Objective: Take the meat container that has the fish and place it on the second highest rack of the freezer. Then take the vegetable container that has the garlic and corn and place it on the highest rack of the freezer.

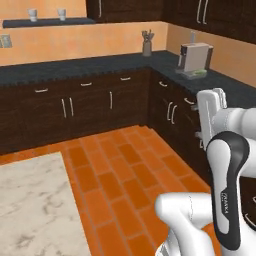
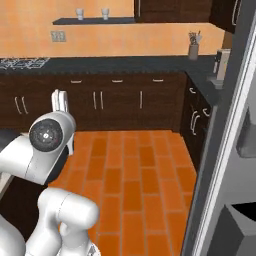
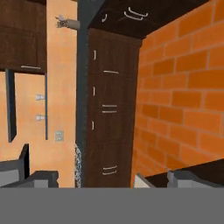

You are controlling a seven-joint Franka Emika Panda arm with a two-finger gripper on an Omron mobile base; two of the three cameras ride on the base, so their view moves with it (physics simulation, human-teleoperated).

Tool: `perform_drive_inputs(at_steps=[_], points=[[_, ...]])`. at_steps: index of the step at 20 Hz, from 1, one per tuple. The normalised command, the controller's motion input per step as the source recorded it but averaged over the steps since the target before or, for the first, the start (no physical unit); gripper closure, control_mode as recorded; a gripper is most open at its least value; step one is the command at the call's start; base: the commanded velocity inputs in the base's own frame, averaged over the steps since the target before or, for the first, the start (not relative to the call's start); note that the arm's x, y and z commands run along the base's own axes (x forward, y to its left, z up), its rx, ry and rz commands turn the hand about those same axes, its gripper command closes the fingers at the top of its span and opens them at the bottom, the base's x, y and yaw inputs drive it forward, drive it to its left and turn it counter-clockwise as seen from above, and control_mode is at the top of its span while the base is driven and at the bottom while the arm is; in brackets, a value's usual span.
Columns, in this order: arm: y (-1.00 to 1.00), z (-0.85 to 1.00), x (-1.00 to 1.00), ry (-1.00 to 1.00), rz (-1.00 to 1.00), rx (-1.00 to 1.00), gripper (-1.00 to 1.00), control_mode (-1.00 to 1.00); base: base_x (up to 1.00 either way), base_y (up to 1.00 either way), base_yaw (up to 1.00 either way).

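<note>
We see a kitchen w/ orange plaster walls (image 1: 75,42) and an orange brick-tile floor (image 1: 125,175). Dark wood base cabinets (image 1: 75,107) w/ silver handles run along the back & turn the corner to the right, under a dark speckled worktop (image 1: 60,67). Upper cabinets (image 1: 130,10) are dark too. A wall shelf (image 1: 47,22) carries two pale cups (image 1: 32,15). Utensil holder (image 1: 147,47) sits in the corner, coffee machine (image 1: 195,57) nearby. Pale marble slab (image 1: 30,205) at lower left. Wall outlet (image 2: 58,36) near the stove grate (image 2: 22,62).

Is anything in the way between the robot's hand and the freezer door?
Nothing visible does. The gripper, jaws open, hangs over the orange floor, and just bare tiles lie between it and the open freezer door on the right.
</note>
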Motion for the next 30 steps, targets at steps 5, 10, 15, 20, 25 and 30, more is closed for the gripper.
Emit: perform_drive_inputs(at_steps=[5,10,15,20,25,30], points=[[0.0,0.0,0.0,0.0,0.0,0.0,-1.0,1.0,1.0,0.09,-0.15],[0.0,0.0,0.0,0.0,0.0,0.0,-1.0,1.0,1.0,-0.04,-0.46],[0.0,0.0,0.0,0.0,0.0,0.0,-1.0,1.0,1.0,-0.11,-0.51],[0.0,0.0,0.0,0.0,0.0,0.0,-1.0,1.0,1.0,-0.07,-0.47],[0.0,0.0,0.0,0.0,0.0,0.0,-1.0,1.0,1.0,0.6,-0.43],[0.0,0.0,0.0,0.0,0.0,0.0,-1.0,1.0,1.0,0.72,-0.46]])
